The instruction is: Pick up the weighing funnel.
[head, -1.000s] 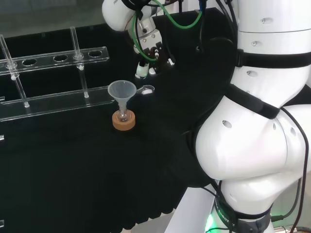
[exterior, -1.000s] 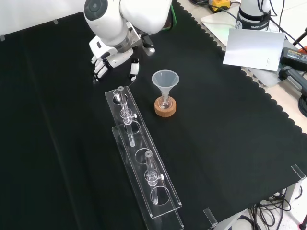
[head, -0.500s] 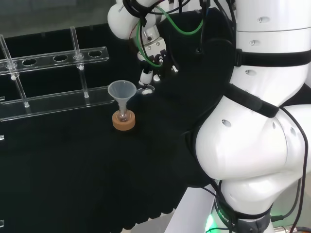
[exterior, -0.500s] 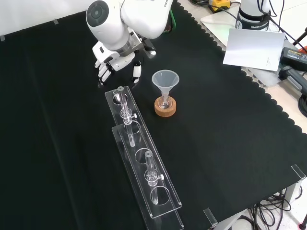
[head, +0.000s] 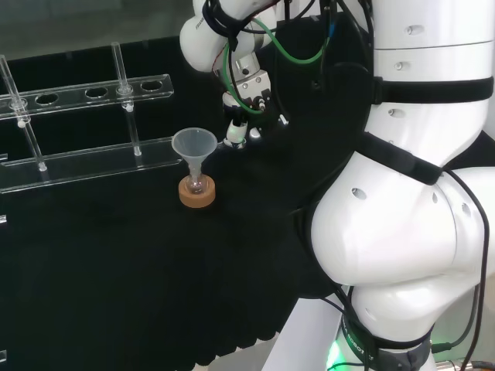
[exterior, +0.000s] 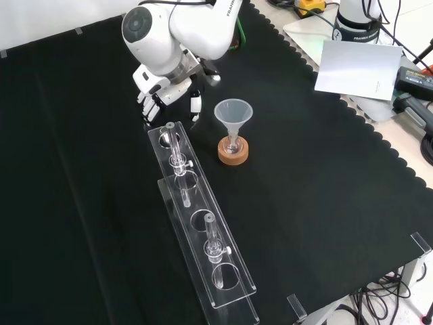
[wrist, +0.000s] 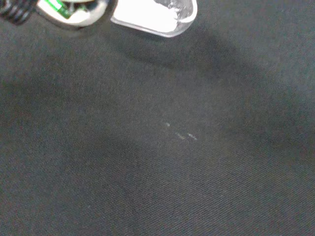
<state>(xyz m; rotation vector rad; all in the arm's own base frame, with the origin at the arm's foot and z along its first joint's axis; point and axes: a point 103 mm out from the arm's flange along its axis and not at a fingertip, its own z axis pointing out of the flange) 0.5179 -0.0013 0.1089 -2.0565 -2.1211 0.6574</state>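
Hand nr funnel & rack.

Lab: test-tube rack, funnel on cork ring.

No text, number or sign could be read. Small dark lettering stood on the arm's white link near the top of the front view and on the arm's base beyond the worktop's black cloth, too small to make out. A white sheet beside the cloth carried a tiny mark, also not legible.
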